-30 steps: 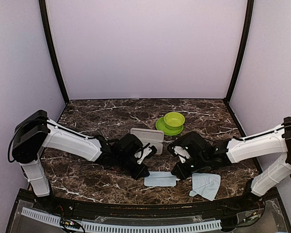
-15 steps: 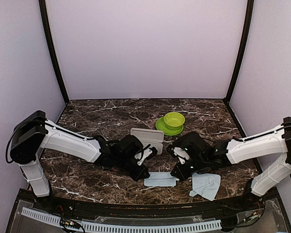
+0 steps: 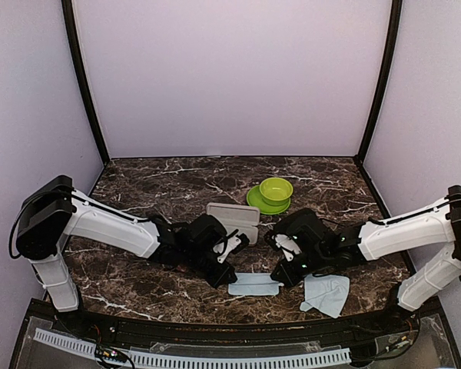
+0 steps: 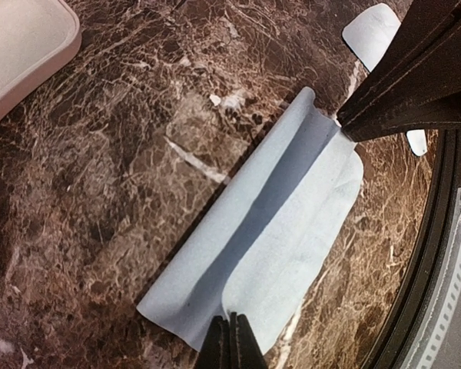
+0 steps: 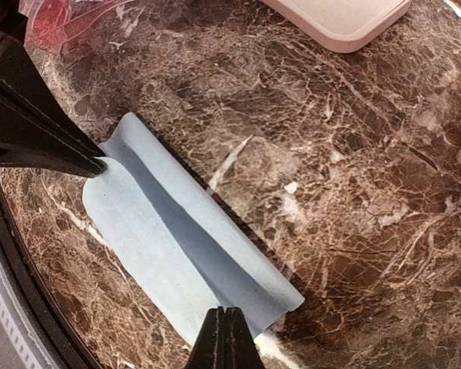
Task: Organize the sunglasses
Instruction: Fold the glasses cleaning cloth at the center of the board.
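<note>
A light blue cloth (image 3: 255, 284) lies near the table's front edge with a long crease down it. My left gripper (image 3: 229, 278) is shut on the cloth's left end (image 4: 231, 338). My right gripper (image 3: 281, 278) is shut on the opposite end (image 5: 224, 334). In the left wrist view the cloth (image 4: 261, 231) puckers where the right fingers (image 4: 399, 100) pinch it. Of the sunglasses, only a bit of the red-pink pair (image 5: 58, 17) shows, at the top left of the right wrist view. The black pair is out of view.
A pink rectangular case (image 3: 233, 214) lies just behind the grippers. A green bowl on a green plate (image 3: 275, 190) stands further back. A second light blue cloth (image 3: 326, 292) lies crumpled to the right, under my right arm.
</note>
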You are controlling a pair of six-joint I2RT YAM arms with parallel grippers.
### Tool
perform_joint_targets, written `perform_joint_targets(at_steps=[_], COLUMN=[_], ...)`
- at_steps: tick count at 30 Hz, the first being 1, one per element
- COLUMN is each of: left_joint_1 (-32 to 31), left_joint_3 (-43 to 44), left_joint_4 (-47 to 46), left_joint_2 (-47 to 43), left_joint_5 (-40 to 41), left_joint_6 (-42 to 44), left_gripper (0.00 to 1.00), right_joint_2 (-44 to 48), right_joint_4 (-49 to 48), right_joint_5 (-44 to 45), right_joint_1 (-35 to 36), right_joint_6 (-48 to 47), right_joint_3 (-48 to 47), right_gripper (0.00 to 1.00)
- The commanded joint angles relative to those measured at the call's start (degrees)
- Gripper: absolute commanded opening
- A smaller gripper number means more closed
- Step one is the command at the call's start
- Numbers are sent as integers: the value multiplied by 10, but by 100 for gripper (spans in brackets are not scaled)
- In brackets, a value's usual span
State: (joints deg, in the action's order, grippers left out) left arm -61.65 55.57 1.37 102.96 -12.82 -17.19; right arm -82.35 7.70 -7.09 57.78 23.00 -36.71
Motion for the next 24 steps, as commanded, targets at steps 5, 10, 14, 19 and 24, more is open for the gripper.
perform_joint_targets(at_steps=[5, 10, 14, 19, 24], left_joint_1=[-3, -4, -4, -6, -11], left_joint_3=[-9, -8, -8, -8, -8], left_joint_4=[1, 3, 3, 4, 5], left_joint_2=[-3, 2, 6, 5, 3], left_joint_5=[-5, -9, -12, -19, -25], left_joint_6=[-2, 0, -1, 0, 0], left_gripper=[3, 4, 7, 12, 15], right_joint_2=[-12, -13, -9, -6, -1], right_joint_4=[-14, -15, -16, -14, -15], right_joint_5=[-5, -6, -7, -9, -11], right_joint_1=[8, 10, 11, 12, 14], right_joint_6=[2, 4, 5, 6, 8], right_joint_3=[4, 5, 6, 7, 9], right_gripper=[0, 0, 0, 0, 0])
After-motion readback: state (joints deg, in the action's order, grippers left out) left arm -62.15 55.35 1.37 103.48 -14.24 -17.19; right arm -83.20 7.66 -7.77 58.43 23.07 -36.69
